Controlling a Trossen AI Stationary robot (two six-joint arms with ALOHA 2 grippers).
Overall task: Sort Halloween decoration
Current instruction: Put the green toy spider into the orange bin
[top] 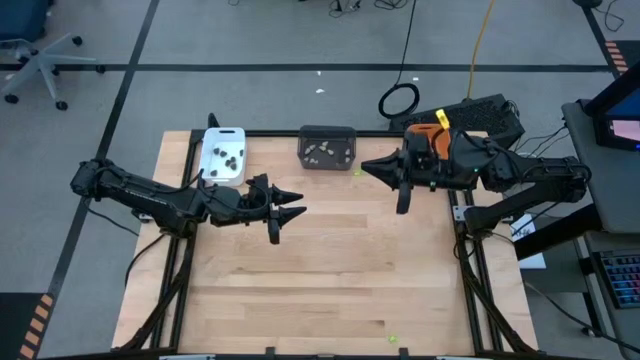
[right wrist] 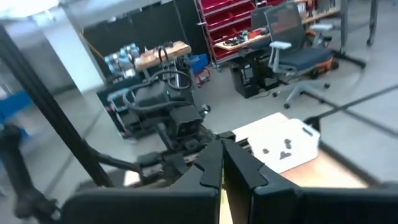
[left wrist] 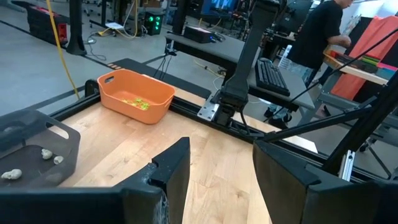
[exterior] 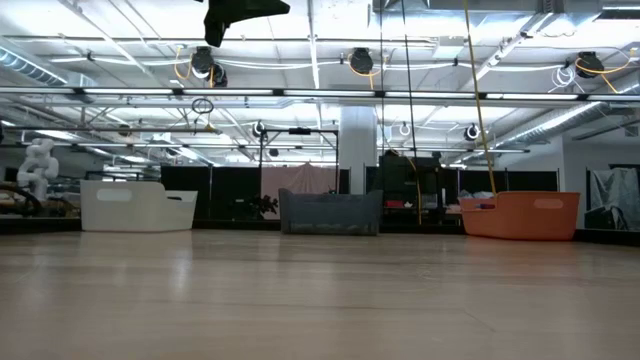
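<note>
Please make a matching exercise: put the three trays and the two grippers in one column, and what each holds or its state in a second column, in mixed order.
Column 1:
1. white tray
2. dark grey tray
3. orange tray
4. left gripper
5. right gripper

Column 2:
A. lime green pieces inside
B. fingers shut on a lime green piece
C. dark pieces inside
D. fingers apart, nothing held
E. pale beige pieces inside

Pairs: 1-C, 2-E, 3-A, 4-D, 5-B
</note>
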